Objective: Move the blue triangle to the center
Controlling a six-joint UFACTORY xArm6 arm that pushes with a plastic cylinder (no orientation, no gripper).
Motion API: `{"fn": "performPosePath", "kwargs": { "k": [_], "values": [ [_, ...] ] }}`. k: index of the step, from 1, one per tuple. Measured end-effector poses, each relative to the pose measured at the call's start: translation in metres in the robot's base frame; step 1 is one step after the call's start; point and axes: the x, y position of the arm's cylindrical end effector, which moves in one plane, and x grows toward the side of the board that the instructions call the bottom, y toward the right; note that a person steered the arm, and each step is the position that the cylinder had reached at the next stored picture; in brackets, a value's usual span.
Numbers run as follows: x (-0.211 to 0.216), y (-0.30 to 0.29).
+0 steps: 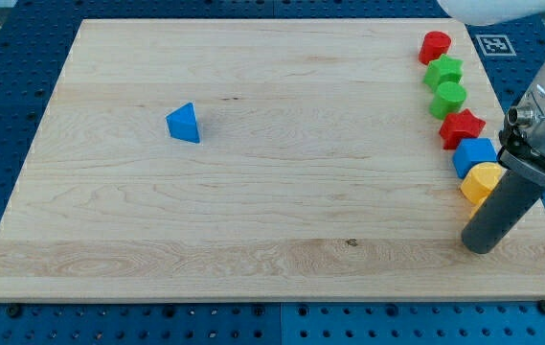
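Down by yellow block (484,180), my tip (484,245); blue triangle (184,124) far left.

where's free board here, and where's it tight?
Free: everything between the blue triangle and the right-edge column, plus the whole bottom strip. Tight: the right edge, where red, green, blue and yellow blocks line up, with my tip just below the yellow one.

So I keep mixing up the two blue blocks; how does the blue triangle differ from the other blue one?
The blue triangle is a wedge with a pointed top; the blue block looks chunkier and many-sided. The triangle sits alone at the view's left; the block is packed in the column at the view's right, close to my tip. The triangle looks smaller. Both share the same blue.
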Motion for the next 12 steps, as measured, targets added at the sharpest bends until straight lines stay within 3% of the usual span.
{"fn": "performPosePath", "kwargs": {
  "k": [1, 2, 3, 5, 6, 8, 9, 11, 12],
  "values": [
    [-0.003, -0.057],
    [-0.045, -0.1],
    [-0.111, -0.103],
    [-0.212, -0.239],
    [-0.209, -0.288],
    [-0.149, -0.303],
    [-0.148, -0.305],
    [-0.19, -0.359],
    [-0.182, -0.372]
  ]
}}
